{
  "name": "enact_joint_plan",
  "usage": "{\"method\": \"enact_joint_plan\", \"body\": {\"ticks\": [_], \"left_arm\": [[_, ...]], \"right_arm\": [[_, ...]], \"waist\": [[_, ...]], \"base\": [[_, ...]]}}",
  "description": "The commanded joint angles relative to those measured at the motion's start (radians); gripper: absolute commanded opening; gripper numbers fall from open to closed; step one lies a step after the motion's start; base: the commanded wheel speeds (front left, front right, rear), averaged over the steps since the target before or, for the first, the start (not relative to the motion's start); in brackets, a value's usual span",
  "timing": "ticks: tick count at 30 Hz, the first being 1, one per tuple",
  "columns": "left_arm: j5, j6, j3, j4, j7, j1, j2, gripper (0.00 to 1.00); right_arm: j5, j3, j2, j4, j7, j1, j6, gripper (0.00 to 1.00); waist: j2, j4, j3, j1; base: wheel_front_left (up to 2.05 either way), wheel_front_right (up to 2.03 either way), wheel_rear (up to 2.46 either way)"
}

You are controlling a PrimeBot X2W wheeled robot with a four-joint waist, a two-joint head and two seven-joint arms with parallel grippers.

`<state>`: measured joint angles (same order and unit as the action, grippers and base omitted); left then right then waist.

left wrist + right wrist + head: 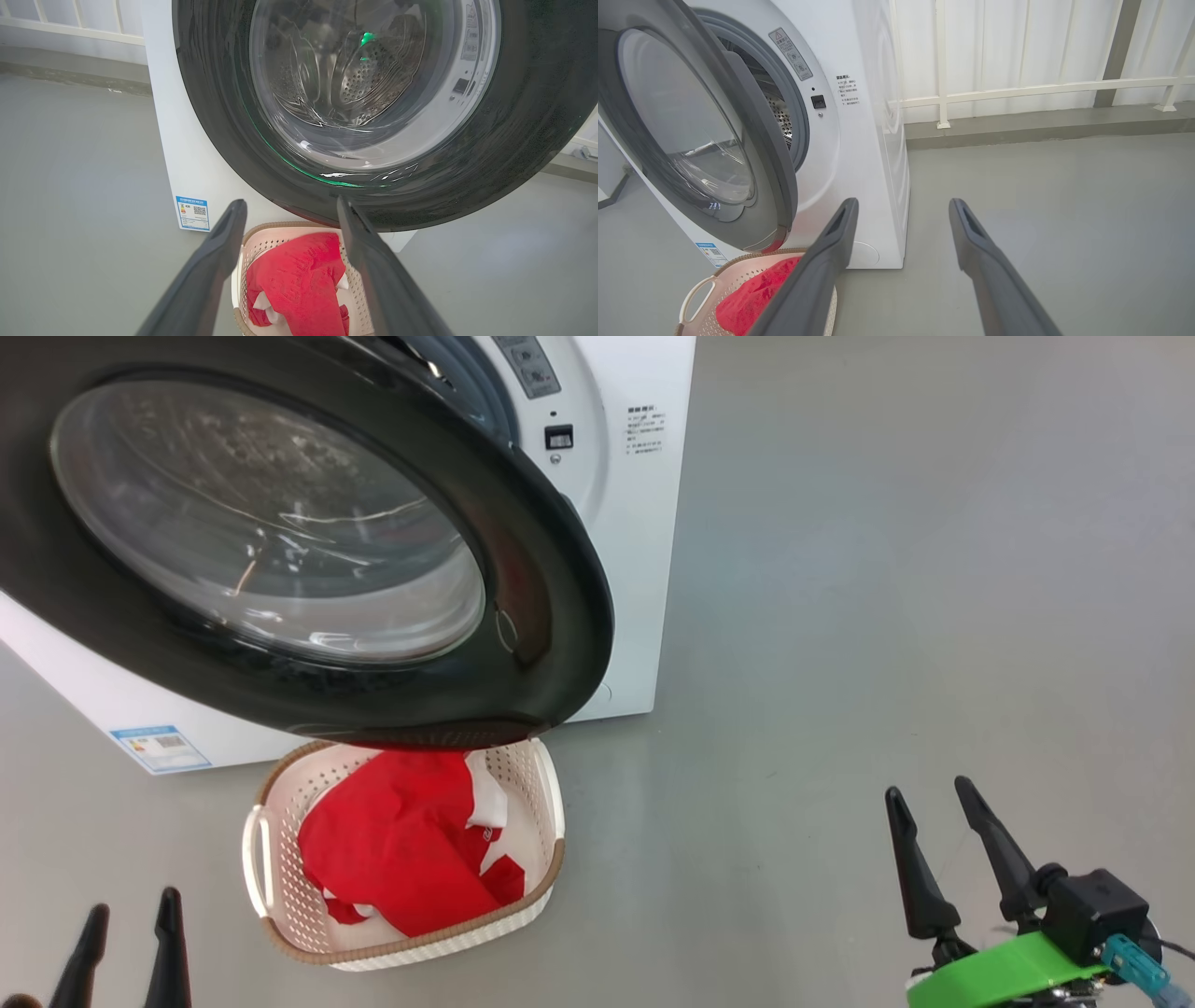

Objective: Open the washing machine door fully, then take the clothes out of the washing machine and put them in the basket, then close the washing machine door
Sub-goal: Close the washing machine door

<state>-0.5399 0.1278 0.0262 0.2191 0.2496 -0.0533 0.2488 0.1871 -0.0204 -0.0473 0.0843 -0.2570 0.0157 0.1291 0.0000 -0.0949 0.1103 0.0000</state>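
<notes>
Cream perforated plastic basket (448,941): holds bright red clothes (401,849)
Black-rimmed glass door (541,597): ajar, overhanging basket
Left tool (133,901), right tool (927,786): spread, empty

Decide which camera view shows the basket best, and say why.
Head view: the basket shows nearly whole, far rim under the door. Left wrist view crops its near end; right wrist view shows one end.
</notes>
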Motion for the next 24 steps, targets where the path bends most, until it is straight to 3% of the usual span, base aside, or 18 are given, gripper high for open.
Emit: {"method": "enact_joint_plan", "body": {"ticks": [1, 24], "left_arm": [[0.011, 0.003, 0.042, -0.023, 0.012, 0.009, 0.017, 1.00], [0.049, 0.003, 0.057, -0.047, 0.012, -0.019, -0.024, 1.00]], "right_arm": [[-0.002, 0.016, -0.004, -0.026, -0.005, -0.012, 0.002, 1.00], [0.012, 0.045, -0.028, -0.012, -0.005, -0.029, 0.002, 1.00]], "waist": [[0.0000, 0.002, -0.005, 0.0000], [0.0000, 0.022, -0.043, 0.0000]], "base": [[0.00, 0.00, 0.00], [0.00, 0.00, 0.00]]}}
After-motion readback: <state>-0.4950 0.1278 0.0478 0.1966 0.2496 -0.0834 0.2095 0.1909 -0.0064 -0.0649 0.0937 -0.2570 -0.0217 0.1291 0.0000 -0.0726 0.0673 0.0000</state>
